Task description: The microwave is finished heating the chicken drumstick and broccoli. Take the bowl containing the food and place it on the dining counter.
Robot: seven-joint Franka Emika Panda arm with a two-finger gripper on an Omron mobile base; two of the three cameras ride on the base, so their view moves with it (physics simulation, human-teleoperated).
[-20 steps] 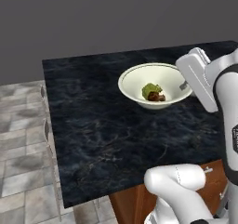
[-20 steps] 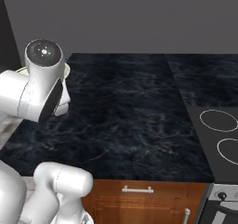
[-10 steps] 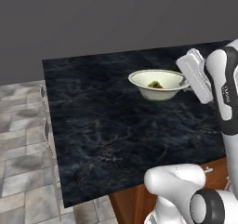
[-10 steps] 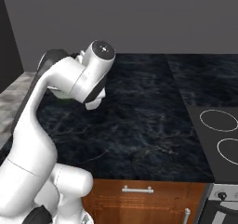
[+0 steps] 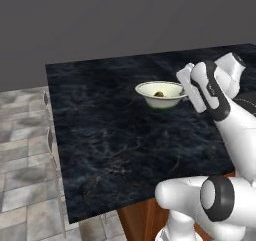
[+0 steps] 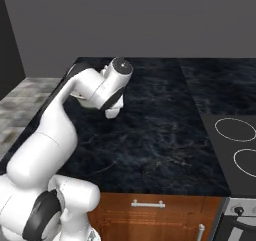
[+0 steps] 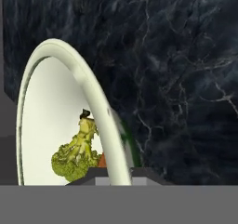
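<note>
The dining counter [image 5: 125,135] spreads across the middle of the left base view as a black veined slab, and fills the centre of the right base view too, with a cooktop [image 6: 240,145] at that frame's right edge. The white arm reaches in from the right of the left base view, its gripper [image 5: 187,96] at the bowl's right-hand side. The bowl [image 5: 161,94] sits just right of centre in that view; whether it rests on the counter or hangs above it I cannot tell. In the hand view its rim [image 7: 88,93] arcs up from the bottom edge, and the jaws stand clamped together on that rim. Inside lies the broccoli [image 7: 74,158], lower left of the hand view.

This looks like the carrying step, still under way. The next move calls for carrying the bowl further and setting it down level, then parting the jaws and backing off without tipping it.
</note>
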